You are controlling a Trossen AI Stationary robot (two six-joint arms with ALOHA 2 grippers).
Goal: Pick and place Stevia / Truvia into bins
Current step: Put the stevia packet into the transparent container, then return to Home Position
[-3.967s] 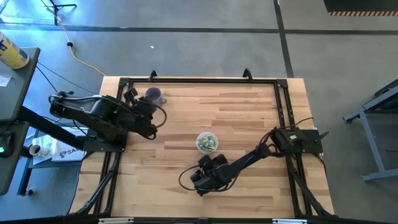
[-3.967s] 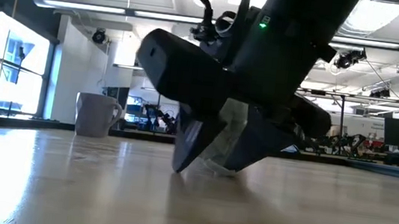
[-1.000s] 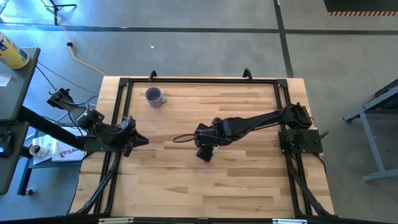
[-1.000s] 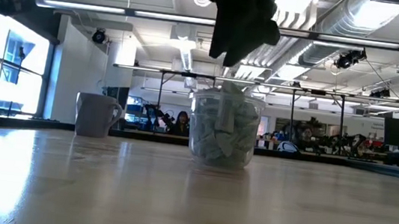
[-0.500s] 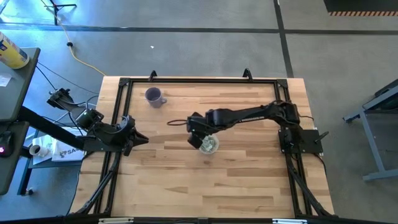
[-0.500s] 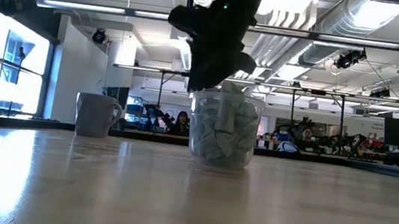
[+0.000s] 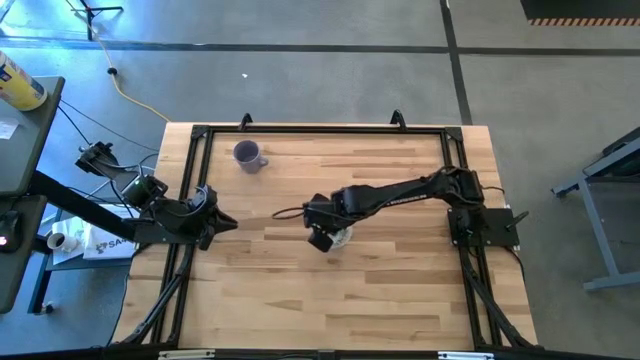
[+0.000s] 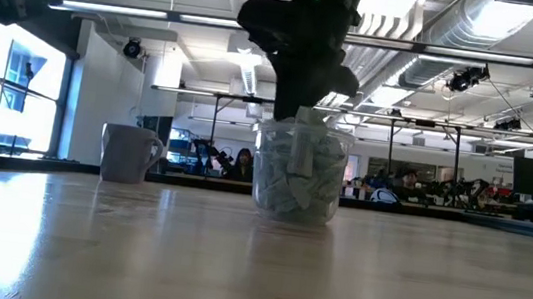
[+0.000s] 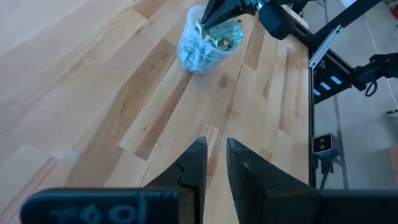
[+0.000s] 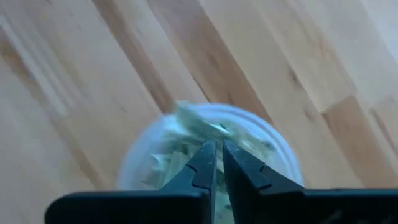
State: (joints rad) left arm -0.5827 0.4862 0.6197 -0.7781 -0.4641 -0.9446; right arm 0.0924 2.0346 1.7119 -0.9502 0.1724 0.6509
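The bin, a clear plastic cup point(image 7: 343, 238) point(image 8: 295, 178) point(image 9: 200, 46), stands near the table's middle, filled to its rim with pale green and white Stevia sachets point(image 10: 186, 117). My right gripper point(image 10: 216, 149) point(image 8: 303, 111) points steeply down, shut, with its fingertips at the cup's mouth. My left gripper point(image 9: 216, 152) point(image 7: 230, 222) waits at the table's left edge, its fingers a narrow gap apart with nothing between them. My right gripper comes from above, and its shut fingertips point(image 10: 208, 152) reach the top of the sachet pile point(image 10: 214, 127) in the cup's mouth. I cannot tell whether they press on the sachets or have one between them. The cup stands upright on the table.
A purple mug point(image 7: 247, 154) point(image 8: 128, 154) stands near the far left corner. A dark frame point(image 7: 320, 128) runs along the table's edges. Bare wood lies around the cup on all sides.
My right gripper, which was low beside the cup, has risen and moved toward the table's far side, to the cup's mouth. The cup has stayed where it was.
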